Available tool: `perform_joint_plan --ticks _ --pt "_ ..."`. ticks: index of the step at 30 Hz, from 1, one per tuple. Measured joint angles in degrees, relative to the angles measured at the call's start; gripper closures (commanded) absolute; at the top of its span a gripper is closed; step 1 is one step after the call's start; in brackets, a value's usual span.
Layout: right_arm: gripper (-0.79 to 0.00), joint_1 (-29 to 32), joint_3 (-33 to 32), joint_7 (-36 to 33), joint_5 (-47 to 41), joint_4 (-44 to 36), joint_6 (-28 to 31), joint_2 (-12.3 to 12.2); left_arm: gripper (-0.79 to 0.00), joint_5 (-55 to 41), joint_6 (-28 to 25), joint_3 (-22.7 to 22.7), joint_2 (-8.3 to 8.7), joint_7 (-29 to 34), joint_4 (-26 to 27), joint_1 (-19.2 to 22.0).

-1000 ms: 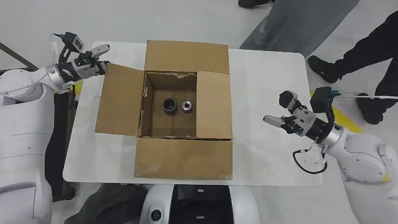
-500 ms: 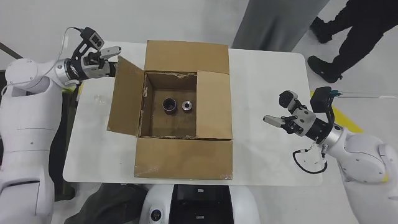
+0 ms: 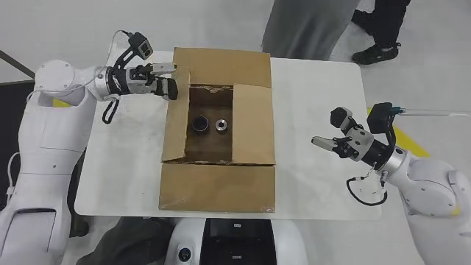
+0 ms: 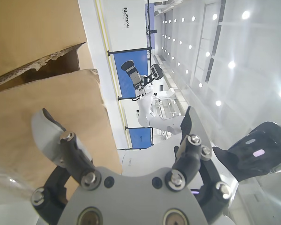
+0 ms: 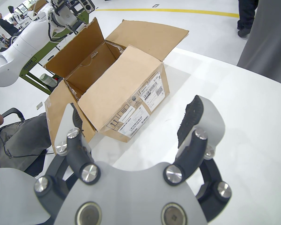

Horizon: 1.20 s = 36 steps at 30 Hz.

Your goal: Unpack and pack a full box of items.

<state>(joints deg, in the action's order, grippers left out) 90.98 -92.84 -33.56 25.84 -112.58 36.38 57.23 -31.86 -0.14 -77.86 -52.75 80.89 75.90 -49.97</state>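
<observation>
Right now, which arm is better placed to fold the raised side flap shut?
Left, most likely. The left end effector, open, is right at the flap, which stands near upright. The right end effector hangs open above the table, across the box.

White glossy arm shells (image 3: 51,129), both sides. Same build on left gripper (image 4: 114,118) and right gripper (image 5: 134,106): grey base plate (image 5: 131,188) behind the claw, black linkages (image 5: 189,153), silver screws (image 5: 90,172), pale fingers (image 5: 213,115), black pads (image 5: 192,115). Black cable (image 3: 349,189) looped behind each claw, black camera block (image 3: 383,118) just beside it.
</observation>
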Motion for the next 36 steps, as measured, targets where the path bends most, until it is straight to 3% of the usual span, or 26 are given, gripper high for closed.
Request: perform_joint_plan --ticks 9,22,29,36 --pt "-0.785 0.0 0.0 0.0 0.0 0.0 0.0 0.0 -0.785 2.29 0.3 4.18 -0.49 -0.97 0.84 1.49" --pt "-0.785 0.0 0.0 0.0 0.0 0.0 0.0 0.0 -0.785 11.19 0.81 8.37 -0.62 -6.95 4.8 0.54" --pt "-0.785 0.0 0.0 0.0 0.0 0.0 0.0 0.0 -0.785 10.4 -0.12 8.02 -0.5 -7.89 5.7 -0.46" --pt "-0.785 0.0 0.0 0.0 0.0 0.0 0.0 0.0 -0.785 1.59 -0.81 3.2 -0.24 -9.66 4.26 -0.62"
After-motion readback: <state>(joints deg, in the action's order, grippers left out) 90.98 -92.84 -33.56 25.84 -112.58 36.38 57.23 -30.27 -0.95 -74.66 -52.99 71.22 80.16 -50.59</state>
